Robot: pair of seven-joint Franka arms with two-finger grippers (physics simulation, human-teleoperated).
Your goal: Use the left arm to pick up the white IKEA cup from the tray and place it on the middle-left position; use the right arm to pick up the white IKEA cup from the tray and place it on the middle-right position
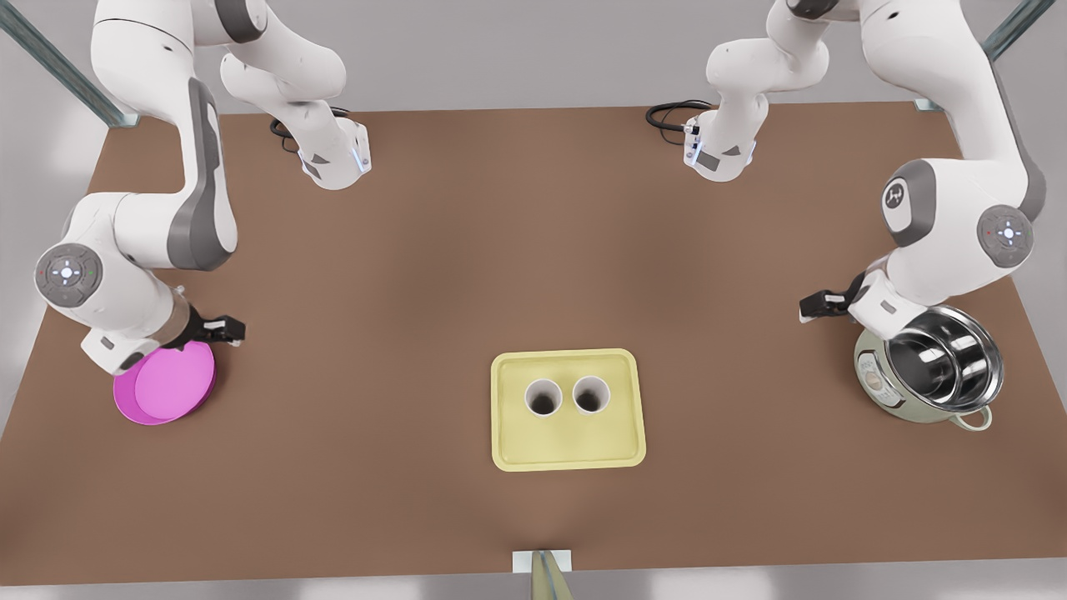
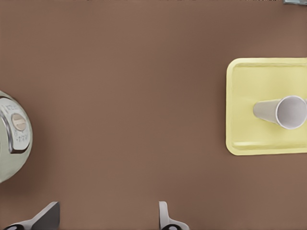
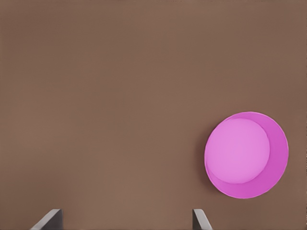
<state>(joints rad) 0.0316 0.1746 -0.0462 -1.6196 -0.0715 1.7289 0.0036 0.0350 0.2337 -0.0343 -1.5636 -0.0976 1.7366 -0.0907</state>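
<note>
Both white cups (image 1: pixel 543 397) stand on your tray (image 1: pixel 567 454), far from your left gripper (image 1: pixel 813 305) and right gripper (image 1: pixel 225 330), both spread wide, empty.

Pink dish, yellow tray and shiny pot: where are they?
magenta dish (image 1: pixel 167 385), front view, on its flat inside.
pale yellow tray (image 1: pixel 567 446), front view, bare floor near its front rim.
rice cooker (image 1: pixel 942 362), front view, on its steel inner pot.
</note>
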